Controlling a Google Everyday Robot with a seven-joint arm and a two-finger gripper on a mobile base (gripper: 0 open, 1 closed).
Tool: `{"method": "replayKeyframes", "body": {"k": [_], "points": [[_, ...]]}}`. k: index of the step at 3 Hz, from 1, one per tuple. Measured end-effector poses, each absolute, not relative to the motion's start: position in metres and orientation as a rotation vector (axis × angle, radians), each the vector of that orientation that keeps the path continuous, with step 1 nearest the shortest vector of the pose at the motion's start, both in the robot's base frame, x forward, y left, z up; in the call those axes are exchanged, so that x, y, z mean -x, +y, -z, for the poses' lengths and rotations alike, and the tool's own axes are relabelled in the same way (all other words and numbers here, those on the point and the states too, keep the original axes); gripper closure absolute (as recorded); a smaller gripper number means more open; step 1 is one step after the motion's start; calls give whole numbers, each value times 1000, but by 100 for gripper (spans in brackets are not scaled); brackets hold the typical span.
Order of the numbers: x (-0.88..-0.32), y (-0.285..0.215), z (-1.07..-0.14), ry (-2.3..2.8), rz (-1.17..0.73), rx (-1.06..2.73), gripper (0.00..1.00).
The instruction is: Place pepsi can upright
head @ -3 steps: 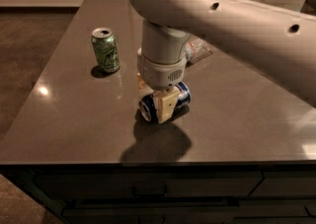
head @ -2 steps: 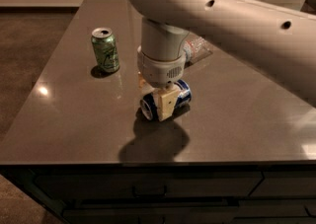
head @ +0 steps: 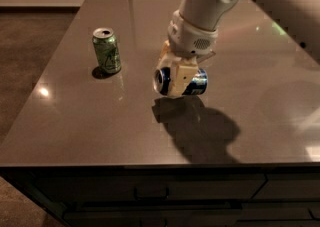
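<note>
At your far left, brown carpet borders a dark, glossy table, with a small glint of light near its left edge. A green can stands upright on the left part of that table, silver top facing up, a short shadow pooled at its base.

Well apart from it, near the middle of the table, your gripper points down from a white wrist. Its cream-coloured fingers are clamped across the pepsi can. The can lies on its side in that grasp, not upright. One silver end faces left and toward the camera, and the blue body with a light band runs off to the right. It hangs low over the tabletop. Its underside is clear of the surface.

Just below the can and spreading to the right, a broad dark shadow of the gripper and its load falls across the table. Above and to the right, the white arm slants out of the top corner. Along the bottom, under the table's front edge, dark drawer fronts run the full width.
</note>
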State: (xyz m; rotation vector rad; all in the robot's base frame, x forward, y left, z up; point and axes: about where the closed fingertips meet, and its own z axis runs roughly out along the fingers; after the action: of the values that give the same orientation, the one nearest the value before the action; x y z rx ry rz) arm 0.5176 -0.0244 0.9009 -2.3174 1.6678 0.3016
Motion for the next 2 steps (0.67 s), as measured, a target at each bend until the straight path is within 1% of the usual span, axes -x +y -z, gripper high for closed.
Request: {"method": "replayKeyframes", "body": {"k": [1, 2], "points": [[-530, -31, -928, 1727, -559, 2013, 100], [-536, -32, -936, 1732, -724, 1835, 100]]}}
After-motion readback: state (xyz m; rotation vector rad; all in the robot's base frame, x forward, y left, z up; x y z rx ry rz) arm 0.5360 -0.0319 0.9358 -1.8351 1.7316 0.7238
